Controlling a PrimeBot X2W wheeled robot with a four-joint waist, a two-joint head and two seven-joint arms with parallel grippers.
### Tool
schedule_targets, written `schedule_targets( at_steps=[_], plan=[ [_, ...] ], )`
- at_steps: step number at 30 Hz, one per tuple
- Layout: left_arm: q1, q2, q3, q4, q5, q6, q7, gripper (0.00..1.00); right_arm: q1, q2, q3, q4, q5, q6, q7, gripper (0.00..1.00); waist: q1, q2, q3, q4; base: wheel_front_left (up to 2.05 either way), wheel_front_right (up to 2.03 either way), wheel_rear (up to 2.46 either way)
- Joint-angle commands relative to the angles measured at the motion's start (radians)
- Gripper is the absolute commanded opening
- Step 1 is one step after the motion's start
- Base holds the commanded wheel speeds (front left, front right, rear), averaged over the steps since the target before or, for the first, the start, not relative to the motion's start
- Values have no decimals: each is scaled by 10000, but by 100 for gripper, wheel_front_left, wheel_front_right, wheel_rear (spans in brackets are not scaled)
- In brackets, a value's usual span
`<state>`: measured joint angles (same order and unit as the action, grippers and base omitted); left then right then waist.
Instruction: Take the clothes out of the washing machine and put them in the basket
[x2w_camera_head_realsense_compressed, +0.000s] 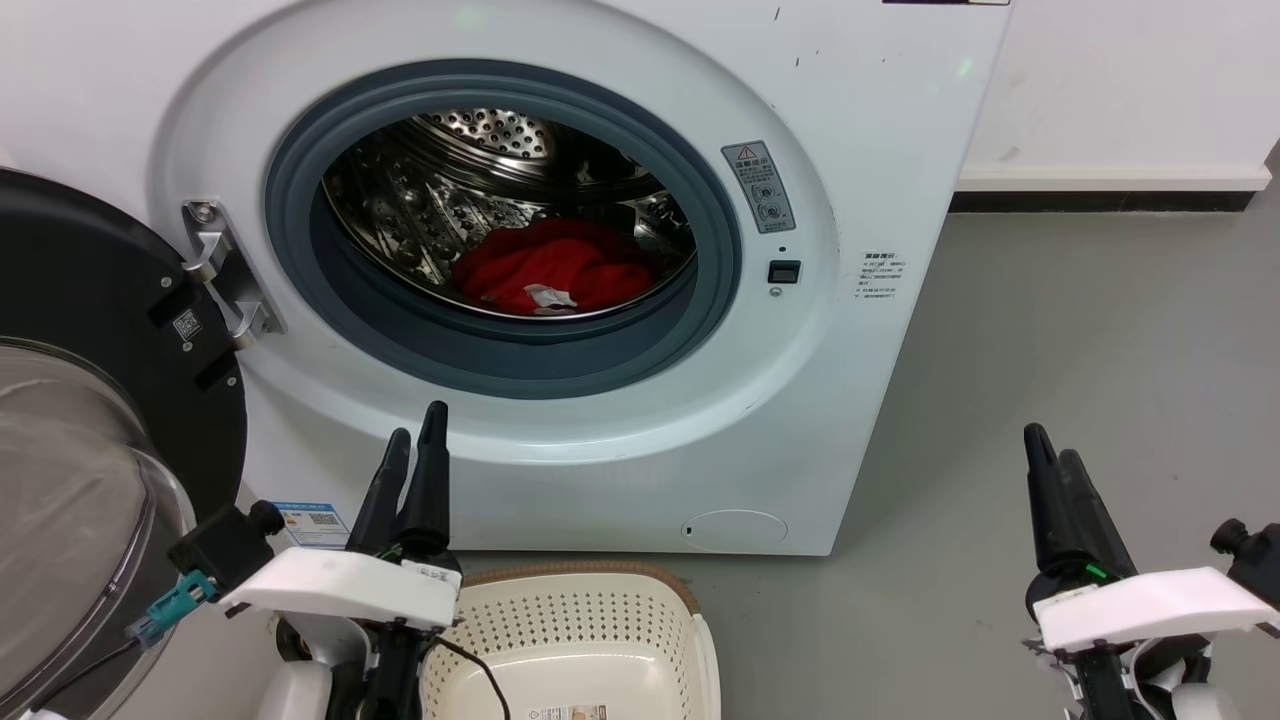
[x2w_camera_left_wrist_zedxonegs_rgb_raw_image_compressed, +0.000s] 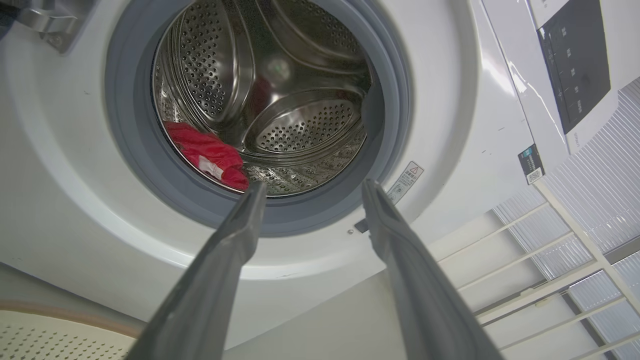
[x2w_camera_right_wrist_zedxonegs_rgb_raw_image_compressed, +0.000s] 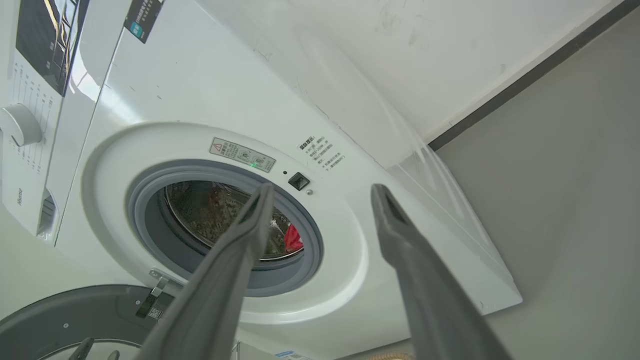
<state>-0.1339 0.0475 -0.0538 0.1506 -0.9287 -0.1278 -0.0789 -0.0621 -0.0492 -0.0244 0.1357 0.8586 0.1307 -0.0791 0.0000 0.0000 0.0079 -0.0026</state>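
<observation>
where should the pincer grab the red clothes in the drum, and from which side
Grip the raised, bunched fold at the top of the clothes; it stands up off the drum floor. Come in from the front through the open porthole, probably with the left pincer, which sits closer.

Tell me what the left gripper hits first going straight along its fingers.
Probably the grey ring of the washing machine, at its lower lip, or the drum just behind; depth unclear. The clothes lie off that line.

I see my left gripper (x2w_camera_left_wrist_zedxonegs_rgb_raw_image_compressed: 314, 186) spread wide toward the washing machine (x2w_camera_left_wrist_zedxonegs_rgb_raw_image_compressed: 450, 125). Red clothes (x2w_camera_left_wrist_zedxonegs_rgb_raw_image_compressed: 210, 157) lie in the drum just past the view-left fingertip, and the basket (x2w_camera_left_wrist_zedxonegs_rgb_raw_image_compressed: 50, 340) sits beside that finger's base.
</observation>
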Motion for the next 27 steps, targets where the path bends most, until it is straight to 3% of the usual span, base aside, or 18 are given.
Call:
schedule_targets(
  at_steps=[1, 27],
  plan=[
    [-327, 26, -59, -166, 357, -26, -97, 100, -86, -22, 43, -187, -417, 0, -106, 100, 0, 0, -4, 1, 0, 0, 0],
    [-391, 31, -746, 296, 3999, 294, -846, 100, 26, -20, 117, 337, -4521, 0, -843, 100, 0, 0, -77, 52, 0, 0, 0]
  ],
)
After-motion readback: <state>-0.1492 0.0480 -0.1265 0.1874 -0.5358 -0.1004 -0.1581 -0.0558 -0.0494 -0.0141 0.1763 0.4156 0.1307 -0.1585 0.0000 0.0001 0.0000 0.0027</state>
